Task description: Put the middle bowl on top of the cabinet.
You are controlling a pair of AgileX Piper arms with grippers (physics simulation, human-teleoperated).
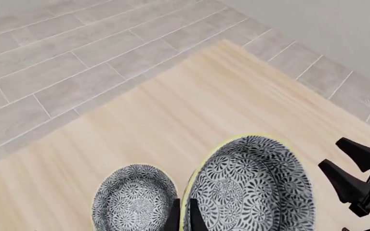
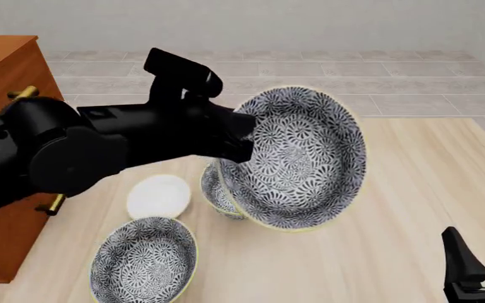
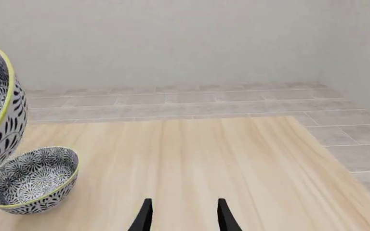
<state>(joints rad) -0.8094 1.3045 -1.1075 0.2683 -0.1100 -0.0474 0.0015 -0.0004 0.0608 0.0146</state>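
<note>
— Above the table (image 2: 411, 189), where is the middle bowl (image 2: 302, 158)?
— I see it tilted, lifted, its rim pinched by my left gripper (image 1: 181, 214), well to the right of the cabinet (image 2: 2, 63).
— Right gripper (image 3: 181, 214)?
— Jaws apart, holding nothing

My left arm (image 2: 83, 148) is all matte black, chunky rounded joints with a boxy block sitting on top near the wrist. The left gripper (image 1: 181, 216) ends in thin flat black fingers, and the right gripper (image 3: 182, 215) has the same dark tapered blades, pointy and faceted.
</note>
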